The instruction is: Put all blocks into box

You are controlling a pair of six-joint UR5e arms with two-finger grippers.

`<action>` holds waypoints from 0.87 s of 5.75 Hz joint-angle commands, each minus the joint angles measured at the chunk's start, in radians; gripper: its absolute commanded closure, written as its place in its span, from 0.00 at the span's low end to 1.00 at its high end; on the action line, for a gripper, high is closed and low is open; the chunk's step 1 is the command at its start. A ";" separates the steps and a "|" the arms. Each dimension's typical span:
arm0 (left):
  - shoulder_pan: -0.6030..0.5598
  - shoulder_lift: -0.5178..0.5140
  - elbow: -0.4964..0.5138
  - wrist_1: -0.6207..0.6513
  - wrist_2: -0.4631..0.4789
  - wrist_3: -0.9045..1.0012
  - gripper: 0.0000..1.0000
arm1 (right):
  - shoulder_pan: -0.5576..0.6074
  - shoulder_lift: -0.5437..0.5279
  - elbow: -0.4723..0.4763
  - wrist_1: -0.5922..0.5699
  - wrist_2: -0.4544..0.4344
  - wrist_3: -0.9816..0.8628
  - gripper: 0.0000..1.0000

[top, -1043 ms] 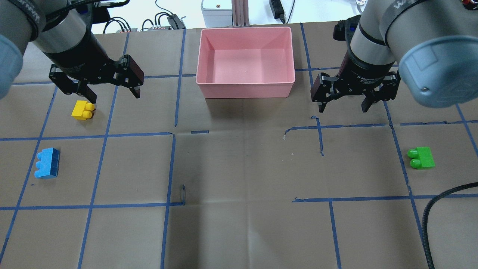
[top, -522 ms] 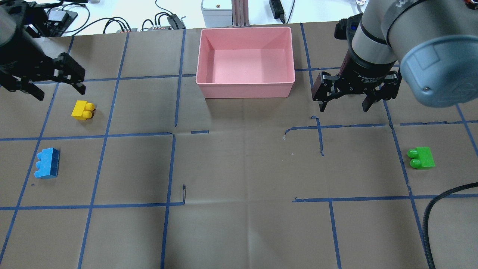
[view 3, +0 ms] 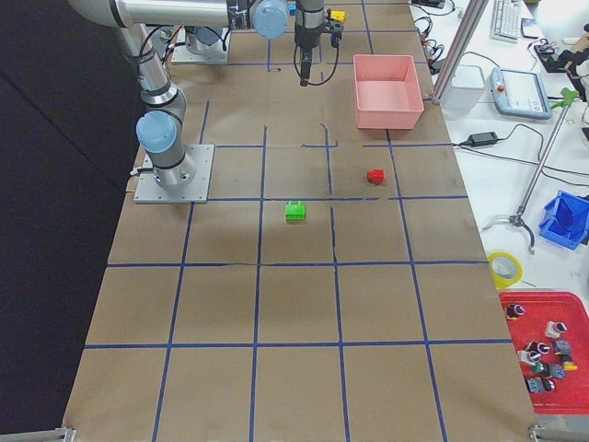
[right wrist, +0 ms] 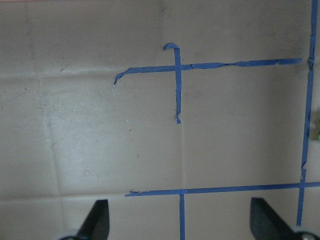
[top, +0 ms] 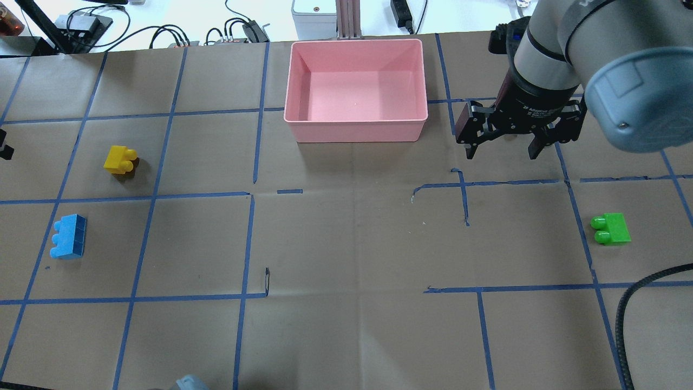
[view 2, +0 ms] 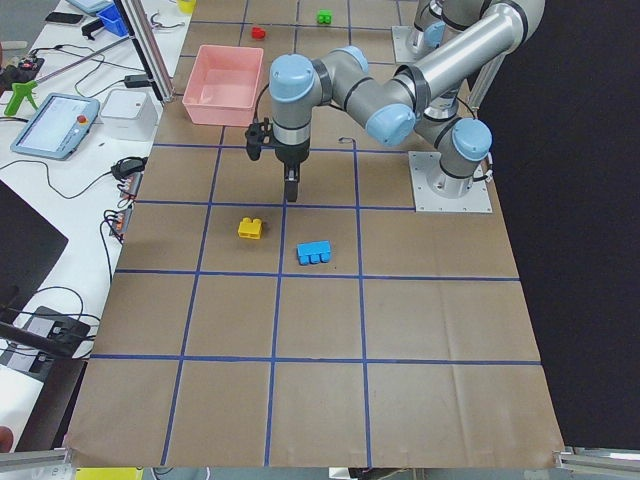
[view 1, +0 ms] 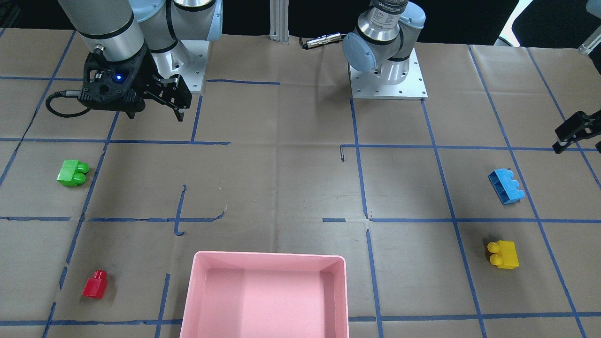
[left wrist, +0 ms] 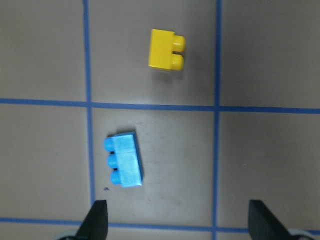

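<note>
The pink box (top: 354,116) stands empty at the far middle of the table. The yellow block (top: 120,160) and the blue block (top: 67,244) lie at the left, both also in the left wrist view: yellow (left wrist: 166,50), blue (left wrist: 125,165). The green block (top: 612,228) lies at the right. The red block (view 1: 94,284) is hidden in the overhead view. My left gripper (view 1: 576,132) is open and empty, high beside the blue block, almost out of the overhead view. My right gripper (top: 502,153) is open and empty, right of the box.
Blue tape lines (top: 252,157) grid the brown paper table cover. A black cable (top: 622,309) curves in at the near right. Cables and devices (top: 238,30) lie beyond the table's far edge.
My left gripper has swung left, away from the yellow block and almost out of the overhead view. My right gripper has shifted slightly right. The blocks have not moved.
</note>
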 commanded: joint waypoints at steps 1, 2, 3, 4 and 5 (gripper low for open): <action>0.053 -0.007 -0.111 0.093 0.000 0.027 0.01 | -0.062 -0.009 0.006 0.000 -0.005 -0.135 0.00; 0.052 -0.006 -0.162 0.169 0.001 0.010 0.01 | -0.164 -0.030 0.010 0.001 -0.006 -0.297 0.00; 0.052 -0.012 -0.194 0.175 0.000 -0.020 0.00 | -0.312 -0.031 0.016 -0.020 -0.003 -0.454 0.00; 0.052 -0.033 -0.214 0.176 -0.002 -0.030 0.00 | -0.399 -0.031 0.026 -0.048 -0.006 -0.530 0.00; 0.052 -0.053 -0.224 0.178 -0.010 -0.048 0.01 | -0.454 -0.028 0.070 -0.134 -0.016 -0.520 0.00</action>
